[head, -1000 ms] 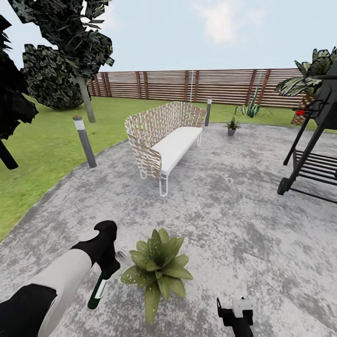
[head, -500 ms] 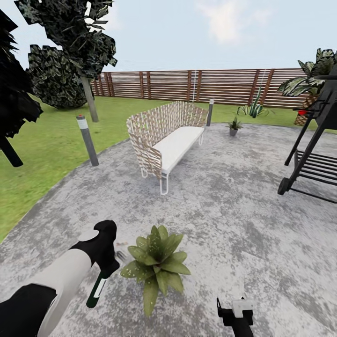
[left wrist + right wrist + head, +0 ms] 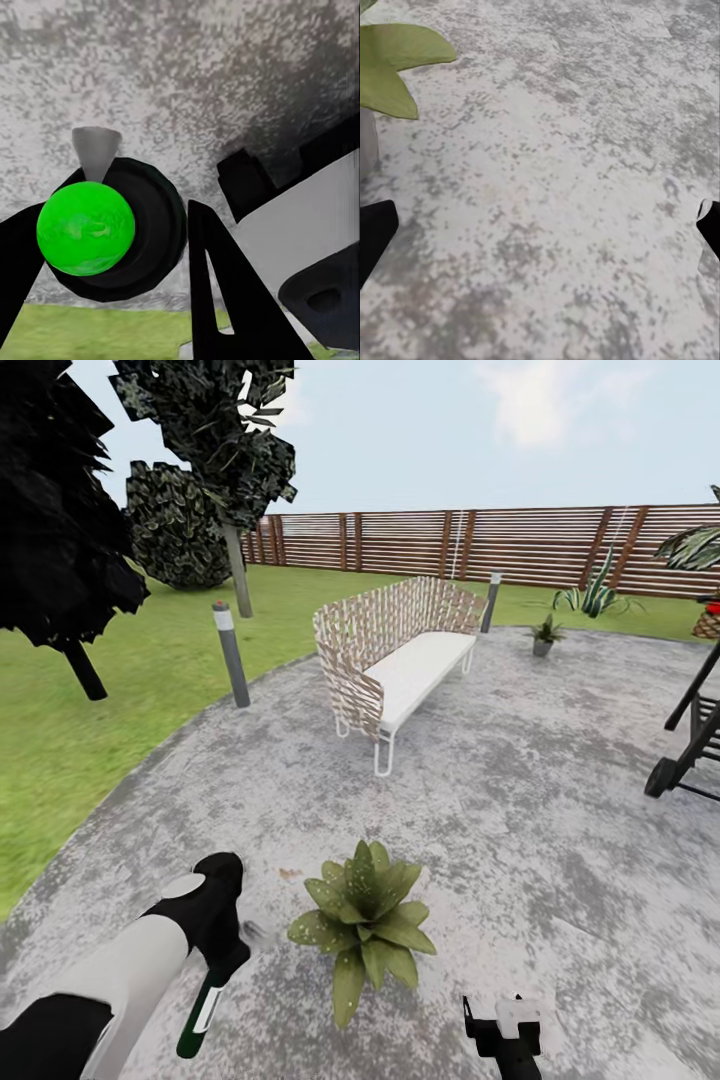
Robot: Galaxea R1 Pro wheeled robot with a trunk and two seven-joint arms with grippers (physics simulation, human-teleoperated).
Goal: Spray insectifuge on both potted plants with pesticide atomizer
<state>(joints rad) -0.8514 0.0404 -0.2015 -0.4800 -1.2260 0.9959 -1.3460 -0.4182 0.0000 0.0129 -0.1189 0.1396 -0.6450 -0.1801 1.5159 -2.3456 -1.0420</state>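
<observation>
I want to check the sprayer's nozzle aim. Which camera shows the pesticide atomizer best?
The head view: the pesticide atomizer hangs whole from the left gripper, beside the near potted plant. The left wrist view shows it end-on between the fingers, a green disc in a dark ring. The right wrist view shows paving and leaves.

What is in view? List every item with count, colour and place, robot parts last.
Slim dark-green pesticide atomizer: one, white label, held in left gripper beside near plant.
Broad-leaved green potted plants: two, near one on paving between the arms, far one past the bench.
Wicker bench: one, tan with white seat, mid paving.
Grey bollard lights: two, one at lawn edge, one behind bench.
Brown slatted fence: one, along the back.
Dark trees: several, left lawn.
Black metal frame: one, right edge.
Left gripper: black, shut on atomizer.
Right gripper: black and white, open.
</observation>
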